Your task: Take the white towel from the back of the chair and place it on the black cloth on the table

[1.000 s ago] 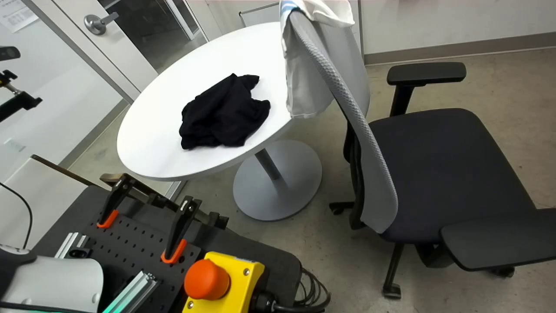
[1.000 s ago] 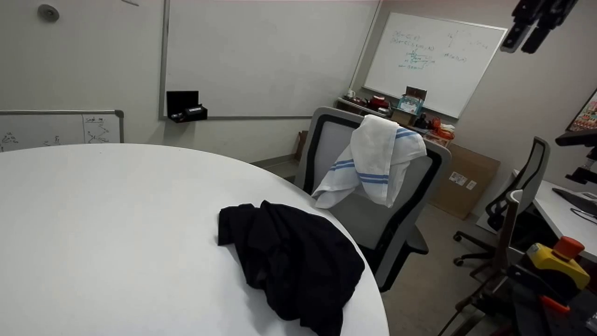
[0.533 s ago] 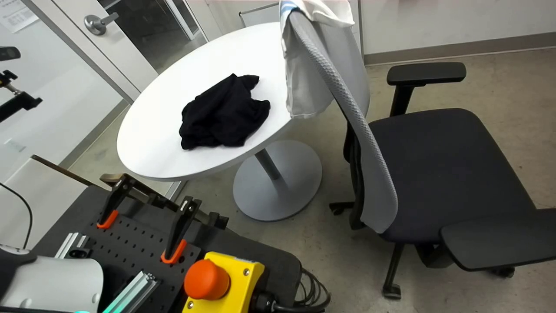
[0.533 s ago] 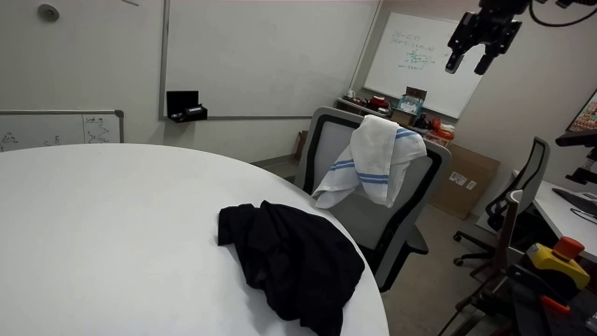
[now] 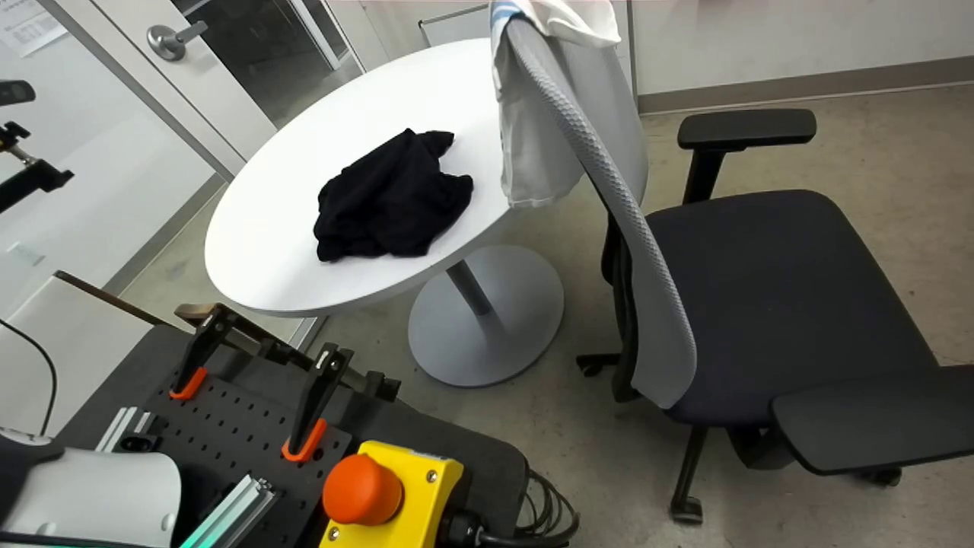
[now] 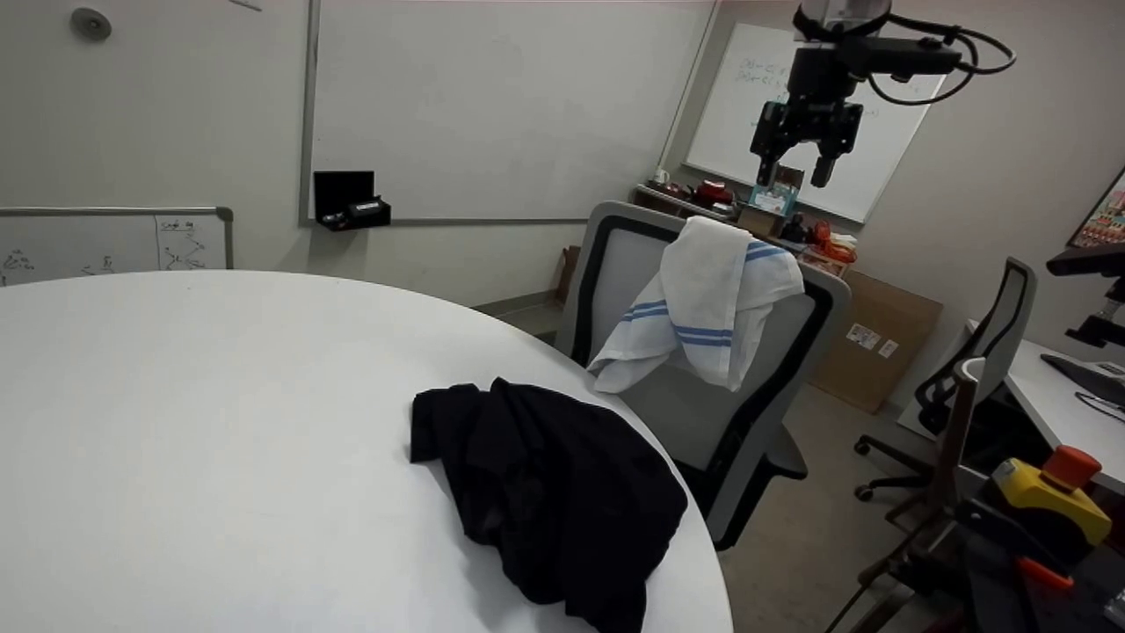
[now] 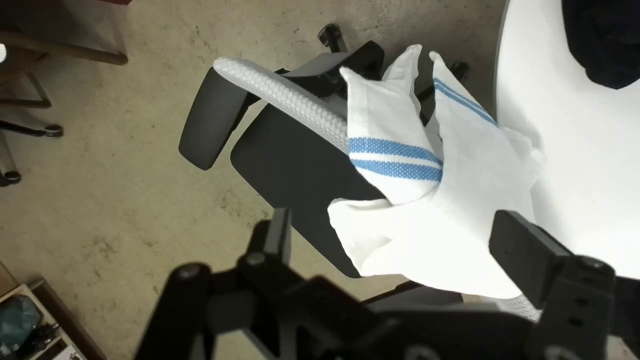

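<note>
White towel (image 6: 703, 299) with blue stripes hangs over the back of the gray chair (image 6: 681, 422), all folded and droopy. Up above it, with a gap between, is the gripper (image 6: 794, 178), its jaws spread wide. Beside the chair is a round white table (image 6: 220, 440), and the black cloth (image 6: 554, 501) lies on it in a bumpy heap (close to the edge). A yellow box (image 5: 418, 498) with an orange button (image 5: 362, 489) sits on a dark stand (image 5: 152, 361).

In an exterior view the top edge crops the white towel (image 5: 533, 144); the wrist view's right edge cuts the black cloth (image 7: 607, 45) and desk (image 7: 590, 175). Whiteboard writing (image 6: 761, 72) is illegibly small.
</note>
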Robot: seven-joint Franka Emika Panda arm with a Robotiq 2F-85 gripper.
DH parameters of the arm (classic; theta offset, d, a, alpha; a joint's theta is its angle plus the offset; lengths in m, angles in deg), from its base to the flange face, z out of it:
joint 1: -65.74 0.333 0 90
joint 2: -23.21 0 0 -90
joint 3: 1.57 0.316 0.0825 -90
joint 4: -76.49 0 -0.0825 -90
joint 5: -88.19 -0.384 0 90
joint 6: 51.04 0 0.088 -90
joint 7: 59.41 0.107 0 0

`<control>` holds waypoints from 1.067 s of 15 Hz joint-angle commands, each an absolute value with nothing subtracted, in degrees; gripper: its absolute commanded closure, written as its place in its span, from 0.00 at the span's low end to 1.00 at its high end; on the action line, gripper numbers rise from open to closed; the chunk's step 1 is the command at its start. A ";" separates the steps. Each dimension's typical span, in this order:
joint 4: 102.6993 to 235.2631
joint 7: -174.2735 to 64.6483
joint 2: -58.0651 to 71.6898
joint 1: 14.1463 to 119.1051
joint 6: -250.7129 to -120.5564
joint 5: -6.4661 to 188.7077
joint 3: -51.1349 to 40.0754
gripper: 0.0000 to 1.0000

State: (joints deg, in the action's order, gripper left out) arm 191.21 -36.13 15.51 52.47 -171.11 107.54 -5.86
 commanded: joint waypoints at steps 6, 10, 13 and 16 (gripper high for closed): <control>176.79 -37.53 0.35 58.38 -163.22 103.80 -8.59 0.00; 174.60 -37.91 -3.40 59.54 -161.77 104.23 -9.27 0.06; 173.87 -38.35 -5.16 60.06 -161.00 104.47 -9.84 0.32; 172.98 -38.70 -5.70 60.31 -159.40 104.61 -10.29 0.53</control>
